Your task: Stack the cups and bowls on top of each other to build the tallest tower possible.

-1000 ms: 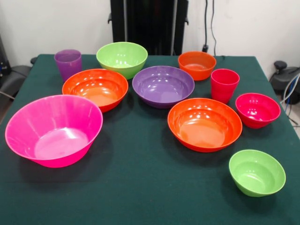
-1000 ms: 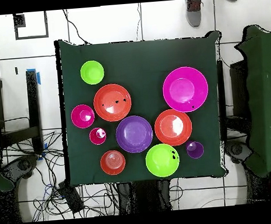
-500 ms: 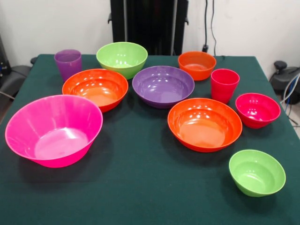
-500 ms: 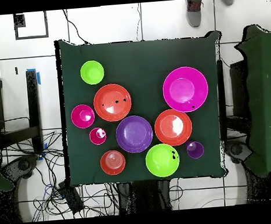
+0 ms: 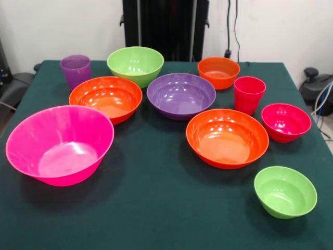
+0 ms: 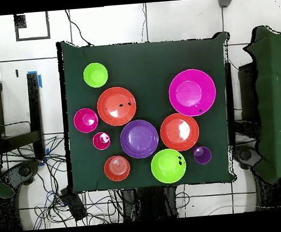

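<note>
Claw: you have no sight of it in either view, so you cannot tell how it stands or whether it holds anything.
Cloth: table (image 5: 156, 208) wears a matte dark green cover, square from overhead.
Bowls: all eight are glossy round plastic, upright, each alone; no tower is built.
Centre: purple bowl (image 5: 181, 95).
At 8 o'clock in the front view: hot pink bowl (image 5: 60, 144), widest, walls flared.
Cups: purple cup (image 5: 75, 70) at 10 o'clock, red-pink cup (image 5: 249, 94) at 2 o'clock, both tapered.
Edges: small lime bowl (image 5: 285, 191) sits near the 4 o'clock corner.
Open room: you get bare cloth along 6 o'clock.
</note>
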Robot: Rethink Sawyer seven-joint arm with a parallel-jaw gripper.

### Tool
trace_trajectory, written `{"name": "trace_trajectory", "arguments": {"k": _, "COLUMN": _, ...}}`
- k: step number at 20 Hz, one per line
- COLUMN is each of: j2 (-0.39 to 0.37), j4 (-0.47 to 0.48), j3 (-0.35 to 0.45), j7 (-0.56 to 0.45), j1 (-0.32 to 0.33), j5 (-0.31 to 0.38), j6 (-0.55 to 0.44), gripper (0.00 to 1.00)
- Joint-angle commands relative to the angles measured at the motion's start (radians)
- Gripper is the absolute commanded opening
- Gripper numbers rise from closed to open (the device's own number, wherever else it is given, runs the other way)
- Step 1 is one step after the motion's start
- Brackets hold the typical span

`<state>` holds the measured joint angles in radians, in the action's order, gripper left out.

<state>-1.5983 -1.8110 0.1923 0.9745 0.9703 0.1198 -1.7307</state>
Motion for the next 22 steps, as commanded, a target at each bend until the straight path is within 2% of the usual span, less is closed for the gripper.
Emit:
{"name": "trace_trajectory", "arguments": {"k": 1, "j2": 0.092, "j4": 0.012, "j3": 0.062, "j7": -0.379, "j1": 0.019, "j5": 0.089, "j6": 0.087, "gripper": 1.00}}
{"name": "trace_trajectory", "arguments": {"k": 3, "j2": 0.100, "j4": 0.022, "j3": 0.073, "j7": -0.395, "j1": 0.033, "j5": 0.109, "j6": 0.105, "gripper": 1.00}}
{"name": "trace_trajectory", "arguments": {"k": 6, "j2": 0.151, "j4": 0.067, "j3": 0.111, "j7": -0.403, "j1": 0.062, "j5": 0.146, "j6": 0.124, "gripper": 1.00}}
{"name": "trace_trajectory", "arguments": {"k": 13, "j2": 0.255, "j4": 0.170, "j3": 0.204, "j7": -0.477, "j1": 0.156, "j5": 0.158, "j6": 0.087, "gripper": 1.00}}
{"name": "trace_trajectory", "arguments": {"k": 17, "j2": 0.294, "j4": 0.191, "j3": 0.249, "j7": -0.486, "j1": 0.189, "j5": 0.186, "j6": 0.116, "gripper": 1.00}}
{"name": "trace_trajectory", "arguments": {"k": 22, "j2": 0.324, "j4": 0.236, "j3": 0.297, "j7": -0.494, "j1": 0.218, "j5": 0.219, "j6": 0.097, "gripper": 1.00}}
